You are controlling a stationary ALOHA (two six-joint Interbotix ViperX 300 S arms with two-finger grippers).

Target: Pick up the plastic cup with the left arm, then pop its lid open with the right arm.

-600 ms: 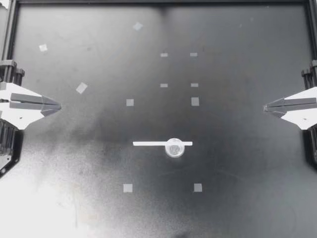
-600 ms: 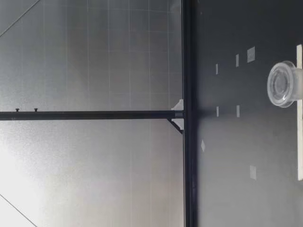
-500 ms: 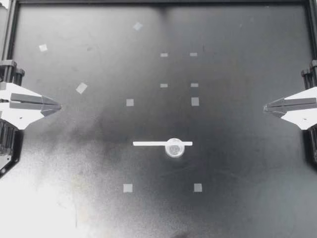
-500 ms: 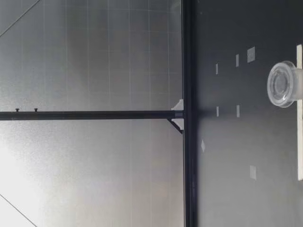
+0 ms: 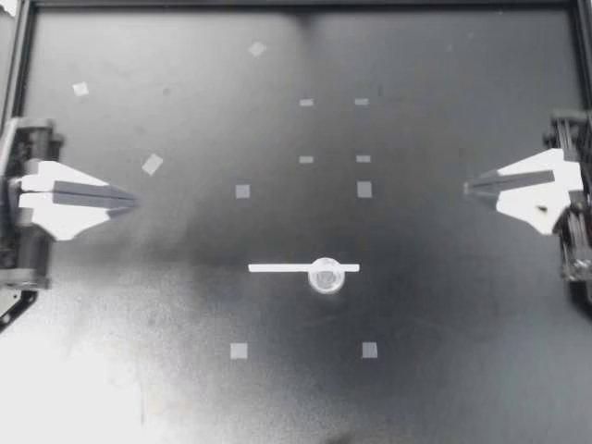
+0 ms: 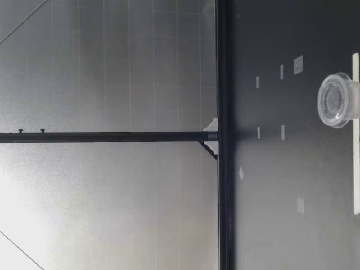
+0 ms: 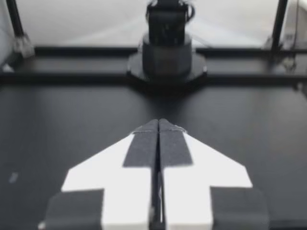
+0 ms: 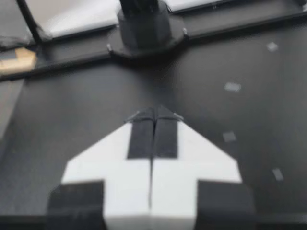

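Observation:
A small clear plastic cup stands upright on the black table, touching the right half of a white strip. In the low view the cup sits by the strip. My left gripper is shut and empty over the table's left side, far from the cup. My right gripper is shut and empty over the right side, pointing inward. In the left wrist view the gripper has its fingers pressed together, as does the gripper in the right wrist view.
Several small pale tape squares dot the table. A black frame rail borders the far edge, with side rails at left and right. The opposite arm's base stands ahead of my left gripper.
Both grippers have moved inward from the table's edges toward the middle, still shut. The right one has also tilted slightly. The cup and strip have not moved.

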